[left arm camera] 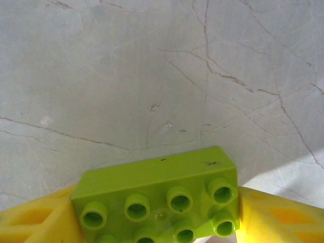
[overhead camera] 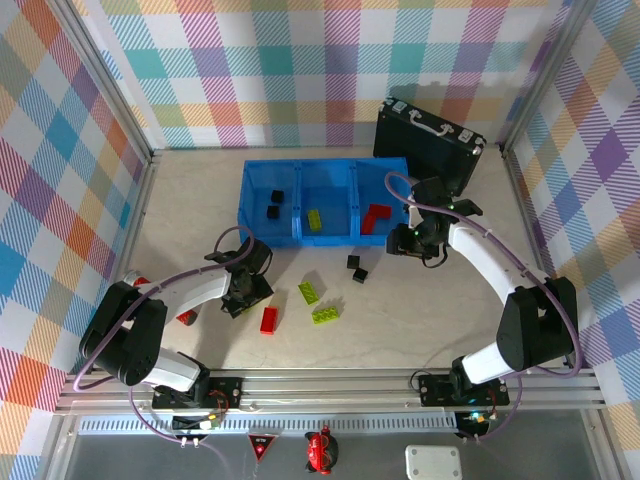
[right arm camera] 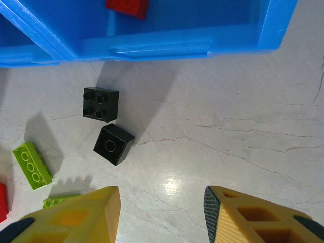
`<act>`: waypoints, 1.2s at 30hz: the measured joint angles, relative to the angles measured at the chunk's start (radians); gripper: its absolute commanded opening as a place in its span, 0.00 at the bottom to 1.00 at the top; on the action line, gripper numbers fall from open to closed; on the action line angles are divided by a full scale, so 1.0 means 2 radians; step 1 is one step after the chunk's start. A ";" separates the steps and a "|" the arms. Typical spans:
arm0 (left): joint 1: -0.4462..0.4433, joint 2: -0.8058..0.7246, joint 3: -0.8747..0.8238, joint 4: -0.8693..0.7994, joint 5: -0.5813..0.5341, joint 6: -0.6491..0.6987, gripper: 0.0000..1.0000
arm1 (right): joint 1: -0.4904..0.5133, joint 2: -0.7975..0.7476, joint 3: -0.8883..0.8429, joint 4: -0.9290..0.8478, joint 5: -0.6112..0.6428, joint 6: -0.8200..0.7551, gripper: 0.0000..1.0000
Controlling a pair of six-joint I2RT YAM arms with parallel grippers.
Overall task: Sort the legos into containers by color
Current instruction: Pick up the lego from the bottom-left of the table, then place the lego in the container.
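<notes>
— Well, left gripper (overhead camera: 244,296)?
— Closing on a lime-green brick (left arm camera: 157,195) (lower studs cut off at the frame edge), near side of the blue tray (overhead camera: 300,240), at its left end.
— Right gripper (right arm camera: 162,212)?
— Jaws apart, empty, before the tray's right end, beside two black cubes (right arm camera: 101,104). Inside, a red brick (right arm camera: 127,5), mostly cropped.

You're looking at a bright-blue tray (overhead camera: 297,235) that is holding two black cubes (overhead camera: 277,196), a lime bar (overhead camera: 315,220) and two red pieces (overhead camera: 375,215). Loose black bricks (right arm camera: 101,104), two loose lime bars (right arm camera: 32,165) and a loose red bar (overhead camera: 268,319) are lying on the table (overhead camera: 450,330), which is showing pale beige marble with thin brown veins. Your left fingers (left arm camera: 30,223) are showing yellow beside a lime brick (left arm camera: 157,197). Your right fingers (right arm camera: 76,217) are showing yellow with black pads (right arm camera: 210,205). The walls (overhead camera: 60,150) are wearing pastel plaid, and the case (overhead camera: 430,140) is showing black.
</notes>
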 measured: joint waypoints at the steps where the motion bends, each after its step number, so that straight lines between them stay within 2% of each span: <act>1: 0.000 0.000 0.001 0.000 0.000 0.001 0.66 | 0.000 0.000 0.000 0.000 0.000 0.000 0.49; 8: 0.000 -0.001 0.031 -0.014 0.000 0.030 0.62 | 0.001 0.000 0.000 0.000 0.000 0.001 0.49; 18: -0.006 0.006 0.126 -0.042 0.001 0.107 0.59 | 0.002 0.000 0.002 -0.010 0.003 0.008 0.49; 26: -0.023 0.051 0.229 -0.057 0.010 0.183 0.59 | 0.002 -0.006 0.002 -0.017 0.016 0.017 0.49; 36: -0.030 0.131 0.344 -0.070 0.036 0.241 0.58 | 0.002 -0.014 0.010 -0.030 0.036 0.026 0.49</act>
